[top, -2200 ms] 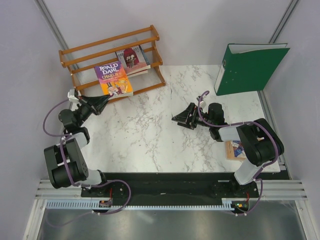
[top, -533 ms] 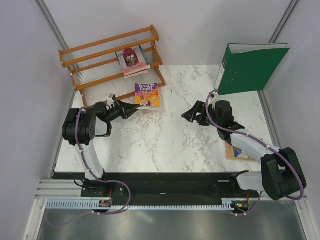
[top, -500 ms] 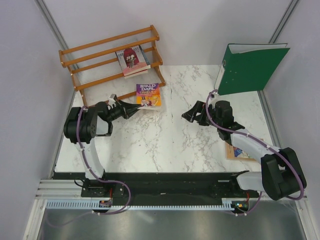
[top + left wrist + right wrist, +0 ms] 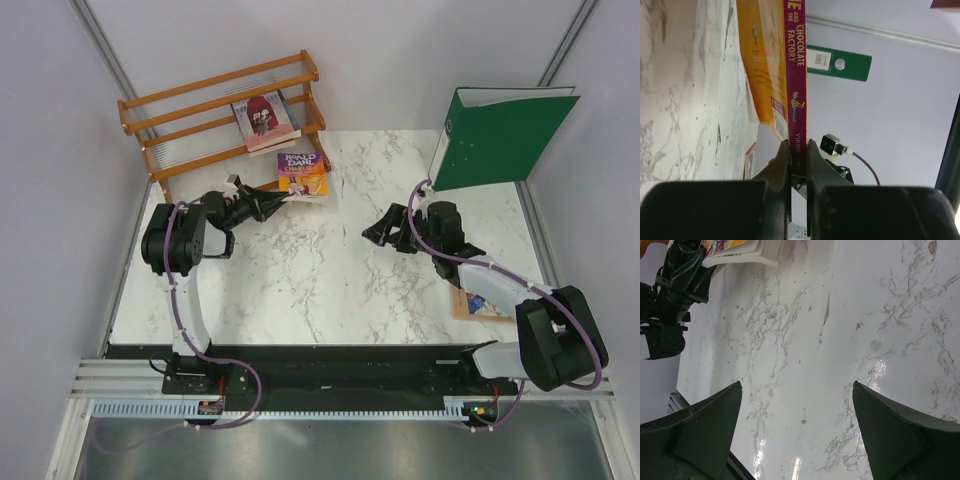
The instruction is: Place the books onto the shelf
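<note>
Bright even light, faint soft shadows, white glare streaks on the tabletop [image 4: 805, 340] beneath the right end effector [image 4: 796, 386].

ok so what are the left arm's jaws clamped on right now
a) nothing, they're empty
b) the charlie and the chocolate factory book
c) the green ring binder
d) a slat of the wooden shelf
b: the left wrist view shows the left jaws pinched shut on the purple spine of the Charlie and the Chocolate Factory book.
</note>
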